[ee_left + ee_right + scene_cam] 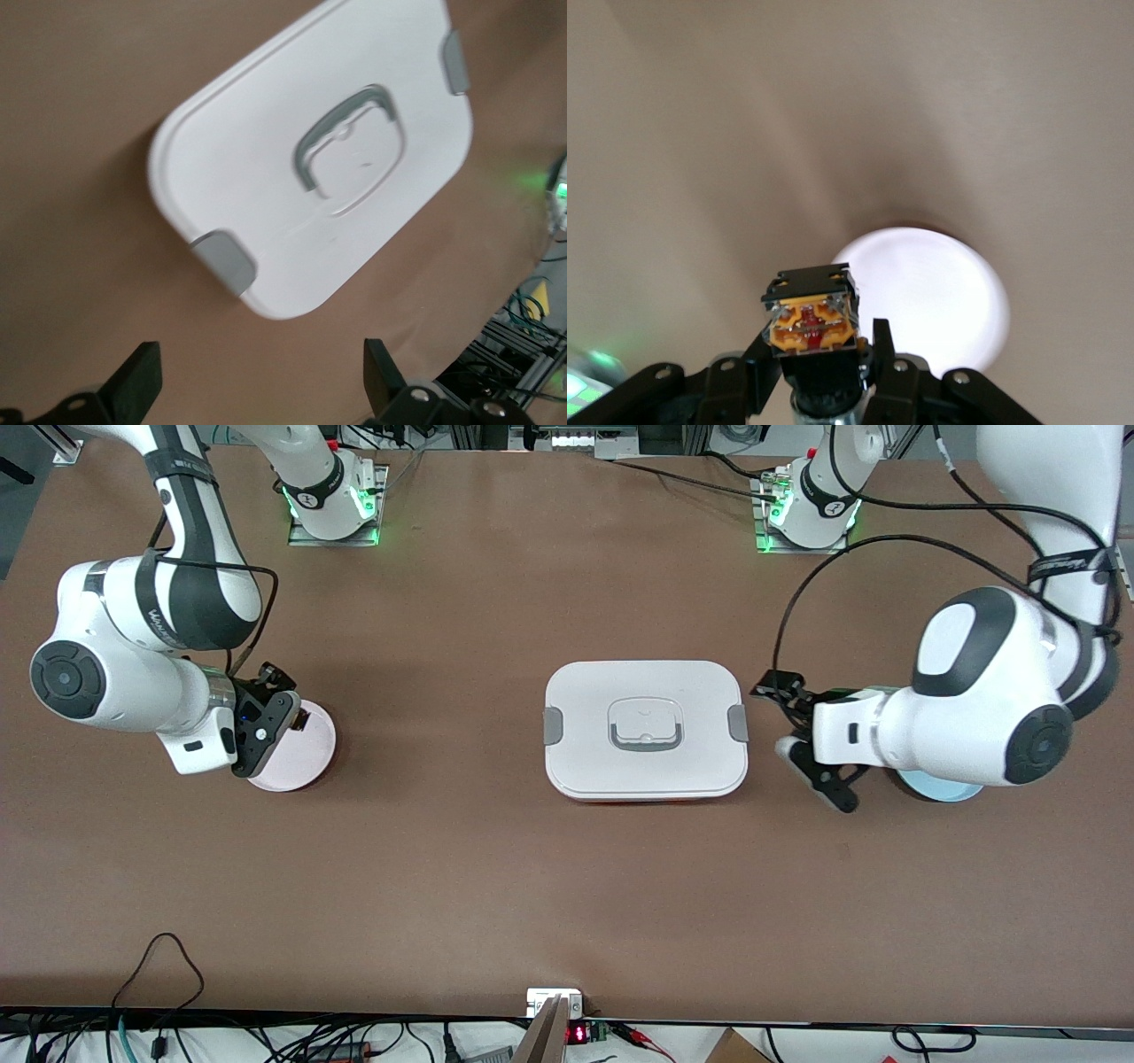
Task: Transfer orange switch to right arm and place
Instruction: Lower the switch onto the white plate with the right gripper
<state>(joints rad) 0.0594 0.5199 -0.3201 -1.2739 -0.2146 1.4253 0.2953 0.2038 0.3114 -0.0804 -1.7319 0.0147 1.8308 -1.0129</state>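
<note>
Brown tabletop. My right gripper clamps tiny orange push-button switch over round pink plate. My left gripper spread wide, empty, beside white rectangular lidded box, moving.

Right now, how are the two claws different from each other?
The right claw is shut on the orange switch and hangs over the pink plate; the left claw is open and holds nothing. The left claw is spread wide, beside the white lidded box and near the blue plate, while the right claw is slim. Both are black, with two fingers.
</note>
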